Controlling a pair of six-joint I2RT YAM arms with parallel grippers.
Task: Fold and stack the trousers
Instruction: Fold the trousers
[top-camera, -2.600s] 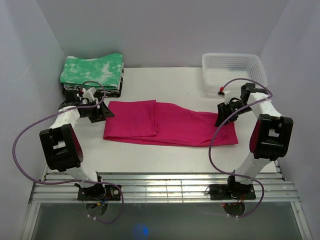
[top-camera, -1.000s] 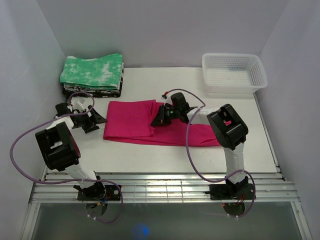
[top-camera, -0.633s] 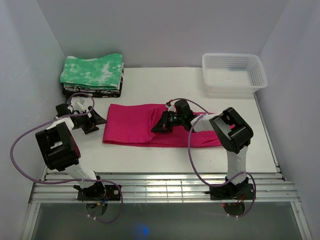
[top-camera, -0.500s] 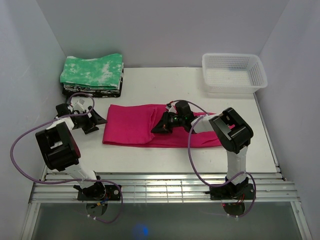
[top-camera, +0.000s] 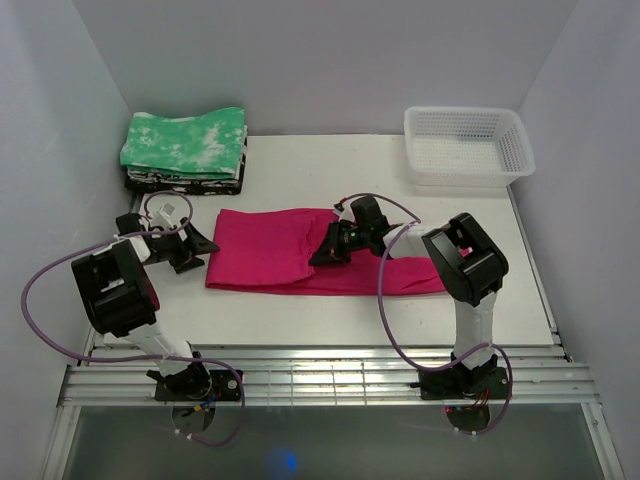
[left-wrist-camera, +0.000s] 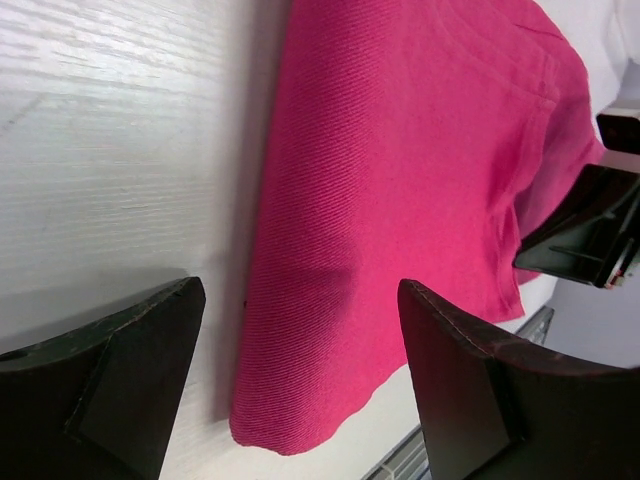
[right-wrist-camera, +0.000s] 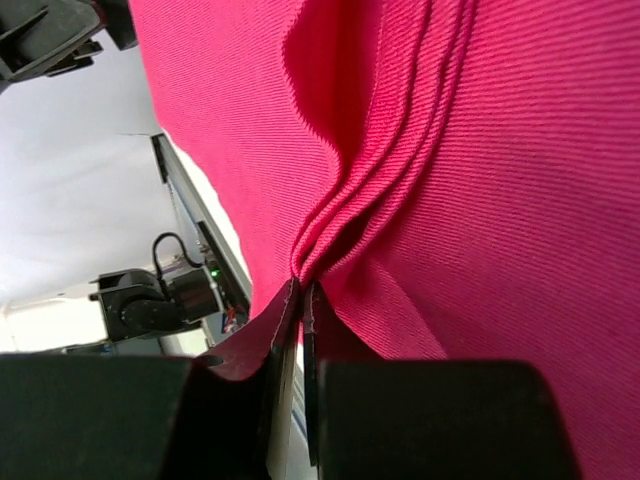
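Observation:
The magenta trousers (top-camera: 265, 250) lie flat across the middle of the table, with a layered fold near their centre. My right gripper (top-camera: 322, 255) rests on that fold, shut on a pinched ridge of the trousers (right-wrist-camera: 480, 180); its jaws (right-wrist-camera: 303, 300) meet with several fabric layers running into them. My left gripper (top-camera: 200, 247) sits low on the table at the trousers' left edge, open. In the left wrist view, that gripper (left-wrist-camera: 300, 400) has its two black fingers straddling the rounded corner of the trousers (left-wrist-camera: 400, 180) without touching it.
A stack of folded green-and-white cloth (top-camera: 185, 145) sits at the back left. A white mesh basket (top-camera: 468, 145) stands at the back right. A slatted metal rail (top-camera: 330, 375) runs along the near edge. White walls close in both sides.
My right gripper has swung from the trousers' right end to their middle, and the trousers' right end has drawn in to the left. My left gripper has moved down, beside the trousers' left edge.

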